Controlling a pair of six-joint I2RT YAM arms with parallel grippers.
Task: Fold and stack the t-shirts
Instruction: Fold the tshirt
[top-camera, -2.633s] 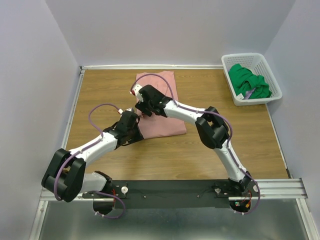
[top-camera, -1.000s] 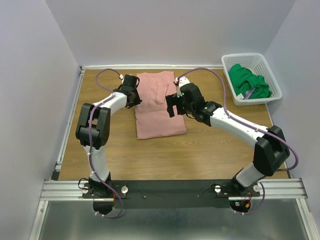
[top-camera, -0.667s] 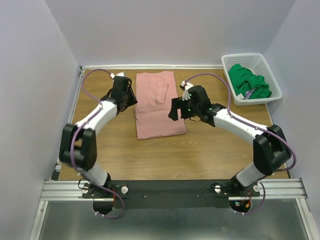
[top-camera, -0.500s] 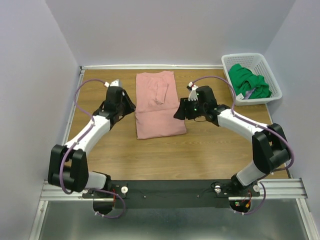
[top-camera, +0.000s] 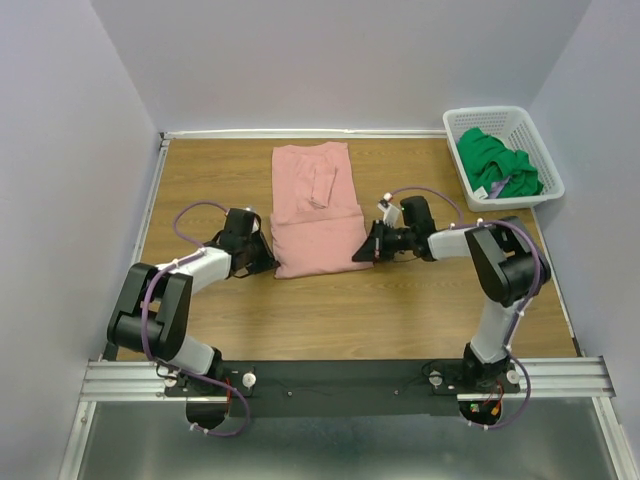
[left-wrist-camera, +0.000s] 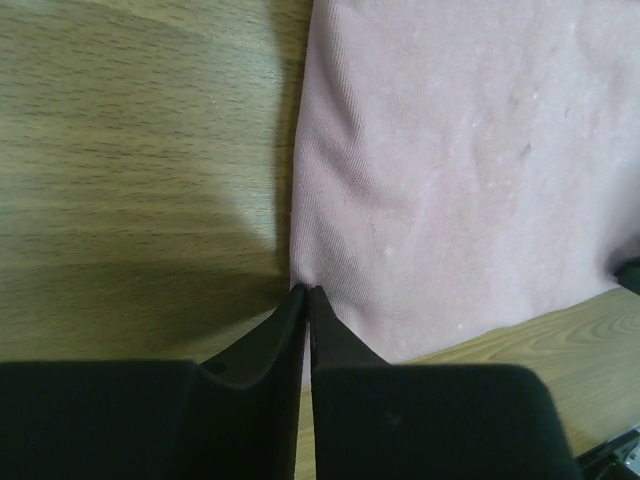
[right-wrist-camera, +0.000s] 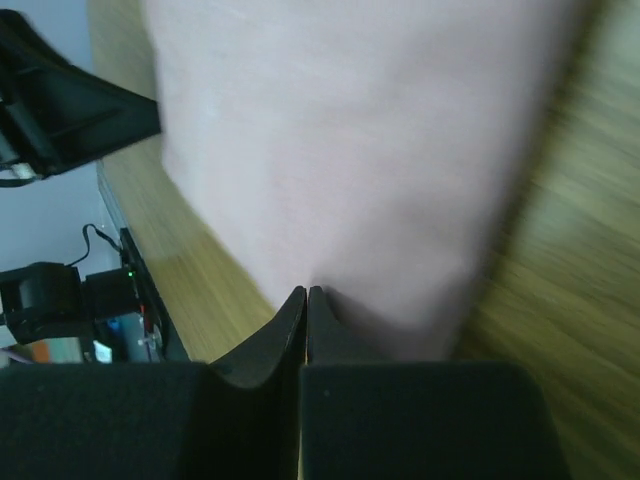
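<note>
From above, the pink t-shirt (top-camera: 315, 215) lies as a long strip down the middle of the table (top-camera: 200, 300), its far end near the far edge and a sleeve tucked over its upper half. The green t-shirt (top-camera: 495, 158) is bunched in the white basket (top-camera: 485, 110) at the far right corner. The left gripper (top-camera: 265, 262) sits low at the strip's near left corner and the right gripper (top-camera: 366, 253) at its near right corner. In the left wrist view, the left gripper (left-wrist-camera: 304, 292) has its fingers pressed together right on the pink t-shirt's (left-wrist-camera: 450, 180) side edge, not yet gripping it, with bare wood to the left. The right wrist view is blurred, but the right gripper (right-wrist-camera: 305, 292) is likewise closed, tips meeting on the edge of the pink t-shirt (right-wrist-camera: 330, 130), not yet holding it. The step in hand looks like the cross fold, near hem over to the far end. To do it well, both corners should rise together and level. The cloth should stay lightly taut between them, and each pinch should hold every layer so the tucked sides don't spill. The hem should then travel straight toward the far edge and be laid square before letting go. No print, brand or lettering can be read in any view; a pale tag among the green cloth is too small to make out.
</note>
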